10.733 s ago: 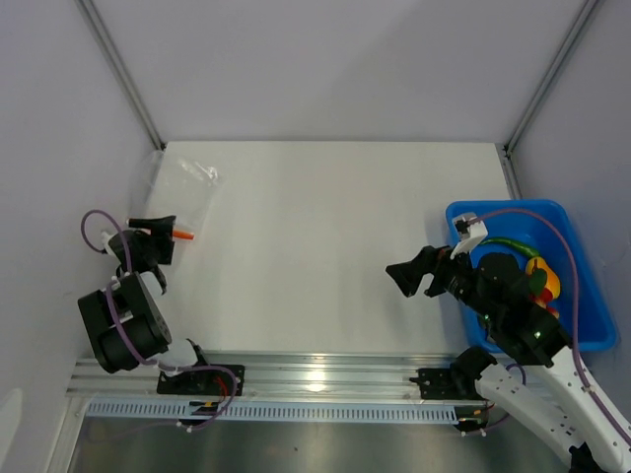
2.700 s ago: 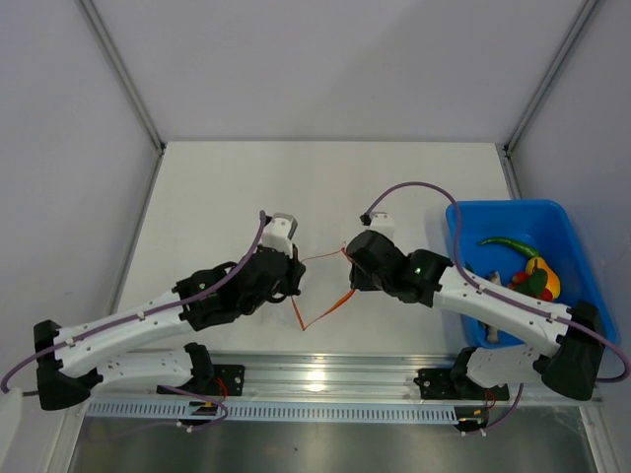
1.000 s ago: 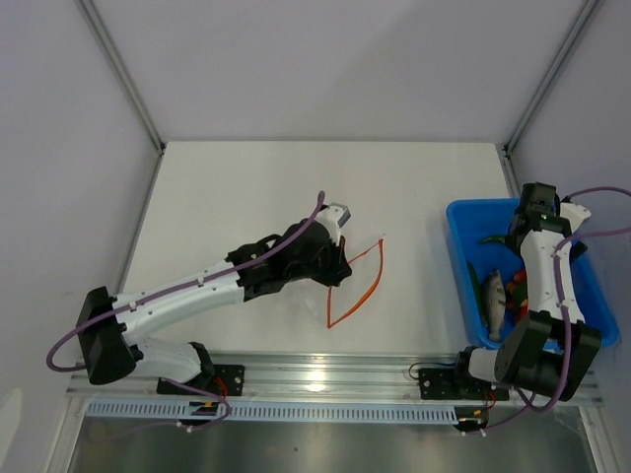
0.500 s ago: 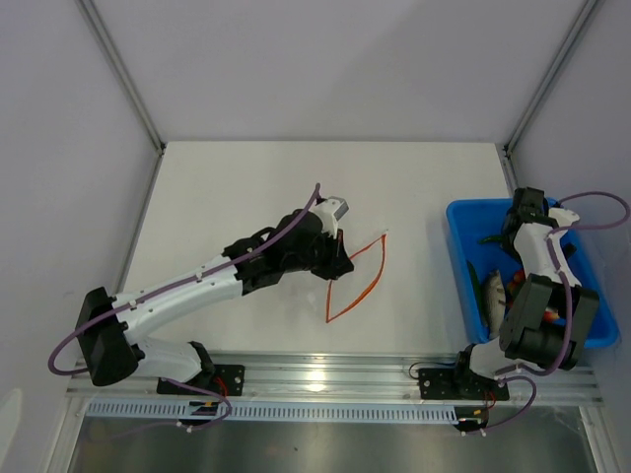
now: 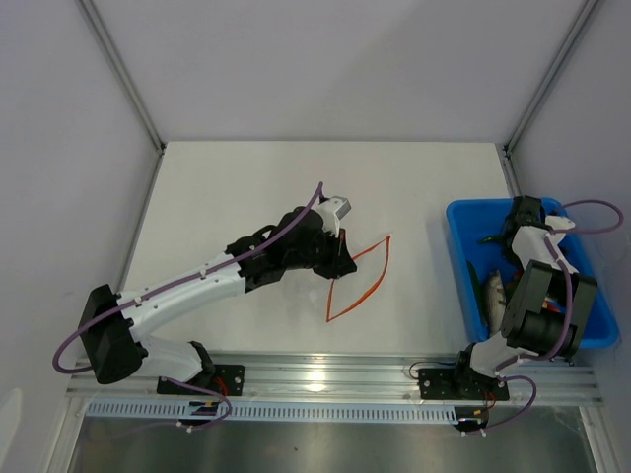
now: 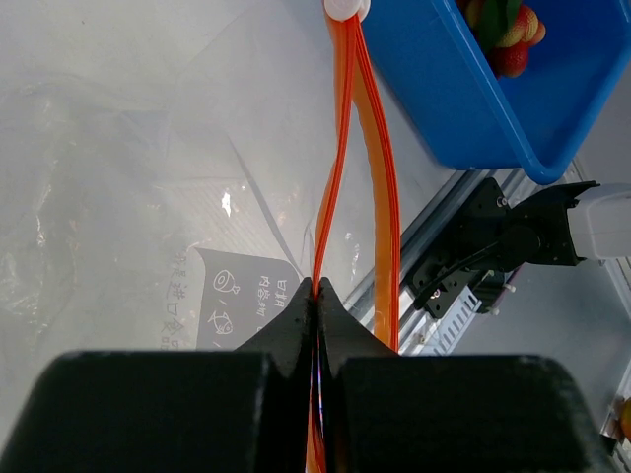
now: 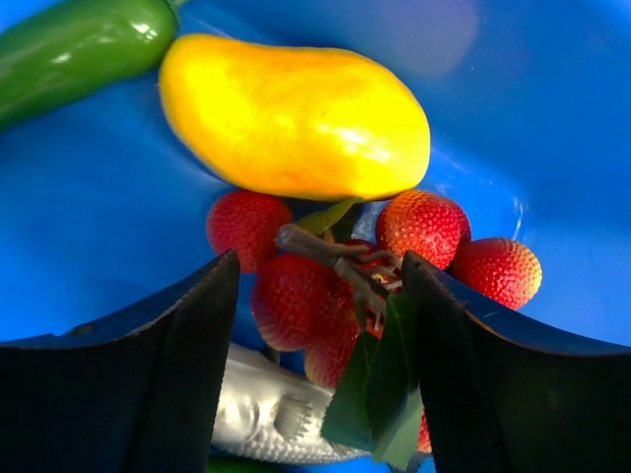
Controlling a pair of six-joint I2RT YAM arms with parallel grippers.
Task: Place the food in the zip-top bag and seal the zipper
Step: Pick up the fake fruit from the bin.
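**Left wrist view:** I am keeping the left gripper [image 6: 317, 301] pressed together on the zipper [image 6: 340, 148]. The two orange strips are bowing apart past the pinch and meeting again at the slider [image 6: 345, 8]. The bag [image 6: 118, 177] is spreading out to the left as clear, crinkled film on the desk [image 6: 246, 59]. Part of the bin [image 6: 463, 99] is showing beyond, cut off at the top.

**Top view:** The zipper loop is lying open near the middle of the desk, toward its near edge, with its long axis slanting away and to the right. The clear film is hardly showing from here. The bin is sitting at the right edge, well apart from the loop. The right gripper [image 5: 517, 229] is reaching down inside it, so the right arm is the nearer one to the food, and its wrist is hiding the jaws.

**Right wrist view:** The right gripper's jaws are standing spread, straddling the red cluster [image 7: 325, 286], which is lying directly between them. I cannot tell whether the fingers [image 7: 187, 335] are touching it. The yellow mango [image 7: 296, 118] is lying just beyond the cluster. The green pepper [image 7: 69, 49] is cut off at the top left corner. A silver item [image 7: 256, 414] is half hidden below, and I cannot identify it. As I judge it, the coming grasp needs only a squeeze here, then a carry left to the open mouth.
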